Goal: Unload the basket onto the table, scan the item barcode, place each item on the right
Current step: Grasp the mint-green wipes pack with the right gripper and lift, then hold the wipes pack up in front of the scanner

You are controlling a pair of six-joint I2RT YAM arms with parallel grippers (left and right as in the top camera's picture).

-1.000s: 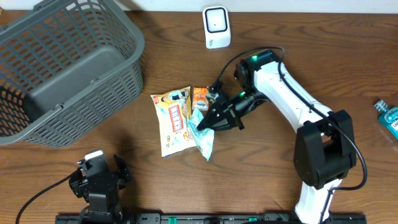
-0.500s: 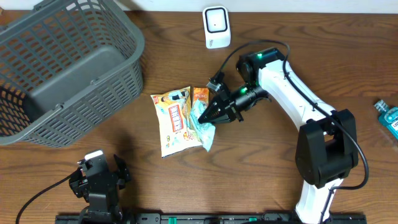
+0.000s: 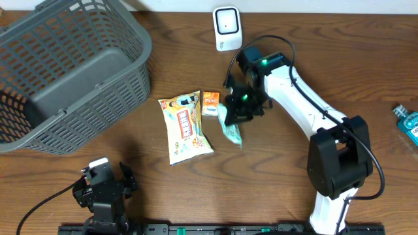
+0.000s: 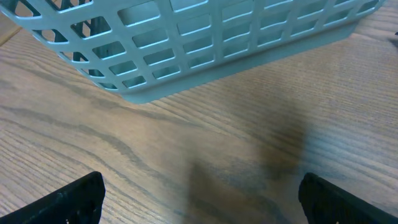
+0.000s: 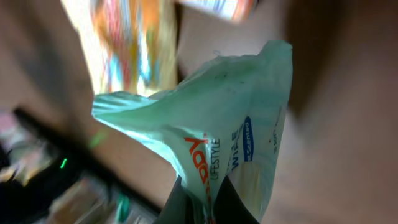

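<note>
- The right gripper (image 3: 234, 117) is hanging over the middle of the overhead frame, its jaws closed tight and pinching the pack (image 3: 230, 132).
- The pack, pale green and soft, is dangling just below and right of the frame's centre; whether its lower end is touching the table (image 3: 281, 189) cannot be told.
- In the right wrist view, the 2 dark fingers (image 5: 180, 205) are meeting at the bottom edge on 1 end of the pack (image 5: 230, 130), and blue and orange print is showing on its face.
- The scanner (image 3: 226, 28), a white unit, is standing at the top centre of the overhead frame, above the right gripper and apart from the pack.
- A yellow bag (image 3: 185, 127) is lying flat just left of the pack, with a small orange packet (image 3: 210, 102) beside its upper right corner.
- A grey basket (image 3: 85, 124) is sitting in the upper left.
- The left gripper (image 3: 110, 175) is resting at the lower left, jaws spread fully and holding nothing.
- In the left wrist view, its 2 fingers (image 4: 78, 199) are showing at the lower corners, bare table (image 4: 186, 143) is lying between them, and the basket (image 4: 217, 43) is filling the top.
- A blue item (image 3: 408, 124) is lying at the right edge, partly cut off.
</note>
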